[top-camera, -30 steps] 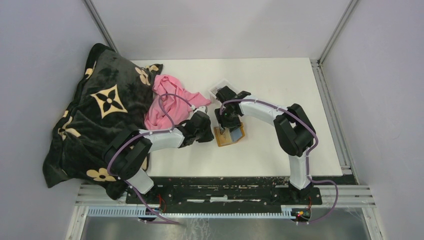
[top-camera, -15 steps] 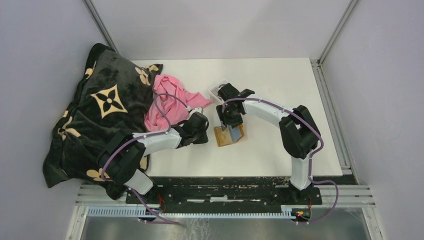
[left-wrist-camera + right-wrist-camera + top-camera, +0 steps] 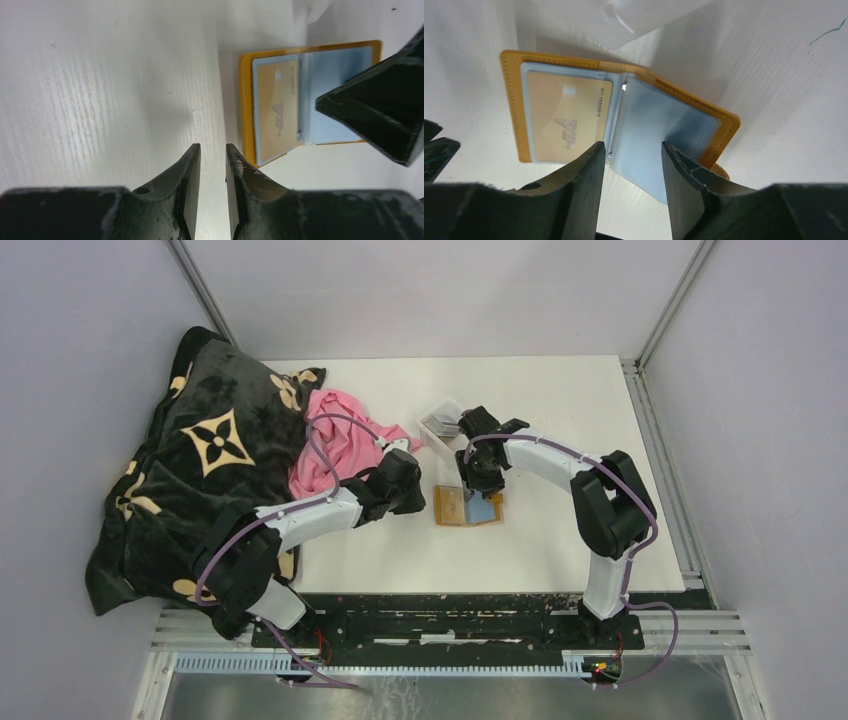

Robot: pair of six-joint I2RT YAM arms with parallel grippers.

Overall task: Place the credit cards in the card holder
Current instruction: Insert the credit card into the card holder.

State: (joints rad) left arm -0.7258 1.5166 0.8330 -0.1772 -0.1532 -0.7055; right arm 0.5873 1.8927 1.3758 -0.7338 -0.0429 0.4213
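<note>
The orange card holder (image 3: 452, 508) lies open on the white table, clear pockets up. A tan card (image 3: 566, 117) sits in its left pocket and also shows in the left wrist view (image 3: 277, 112). My right gripper (image 3: 483, 485) is open, its tips (image 3: 631, 147) straddling the bluish right pocket leaf (image 3: 649, 125), which stands partly raised. My left gripper (image 3: 416, 502) is just left of the holder (image 3: 245, 110), its jaws (image 3: 212, 149) a narrow gap apart and empty. More credit cards (image 3: 440, 423), grey, lie in a clear tray behind the holder.
The clear plastic tray (image 3: 624, 20) sits just beyond the holder. A pink cloth (image 3: 335, 435) and a dark flowered blanket (image 3: 200, 460) cover the table's left side. The table edge (image 3: 640, 460) runs along the right.
The card holder has turned squarer to the table edge and shifted right. My right gripper moved right with it. My left gripper rose slightly.
</note>
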